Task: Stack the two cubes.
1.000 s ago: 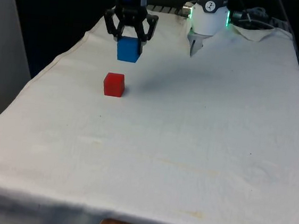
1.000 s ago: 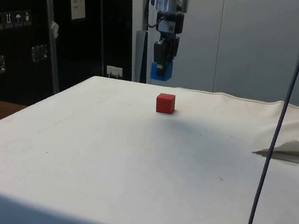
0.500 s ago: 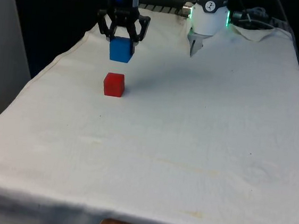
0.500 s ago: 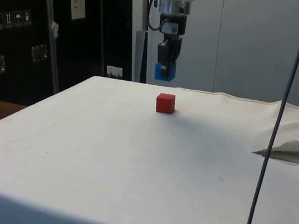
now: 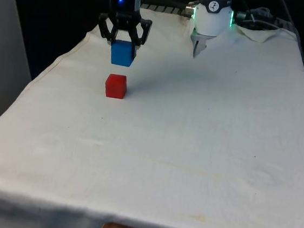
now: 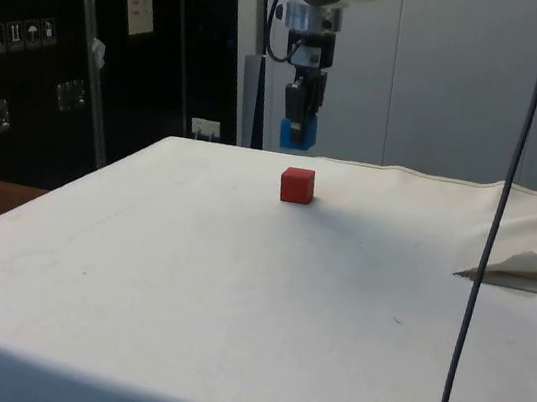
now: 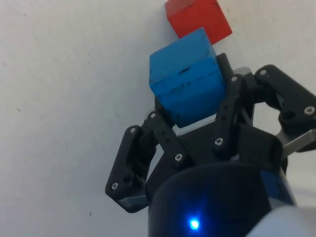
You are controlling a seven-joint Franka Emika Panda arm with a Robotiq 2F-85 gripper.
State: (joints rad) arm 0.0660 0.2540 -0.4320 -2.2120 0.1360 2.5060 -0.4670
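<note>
**Blue cube aloft, red cube waiting: the drop is where this can go wrong**

Here we are, the pincer (image 5: 123, 38) is clenched on the blue cube (image 5: 122, 53), holding it up in the air, well clear of the cloth. Below it sits the red cube (image 5: 116, 85), flat on the surface (image 5: 203, 141), close to the surface's edge on the front view's left and towards the far end where the arm stands.

From the side, the blue cube (image 6: 297, 132) hangs above the red cube (image 6: 297, 185) but looks a touch off its centre, towards the near end. From the wrist, the blue cube (image 7: 185, 84) covers only a corner of the red cube (image 7: 198, 18), most of the red top showing past it. So I'd say the line-up isn't there yet.

And that's the danger! Come down from here and the blue cube could land half on, catch the red cube's edge, tip off or shove it along the cloth. The blue cube also looks turned a little against the red one in the wrist view, so the faces may not meet square. The grip looks to be on the cube's upper part, so a knock on landing could twist it between the fingers (image 7: 143, 148). Let go too high and it bounces; that near side edge isn't far off.
</note>
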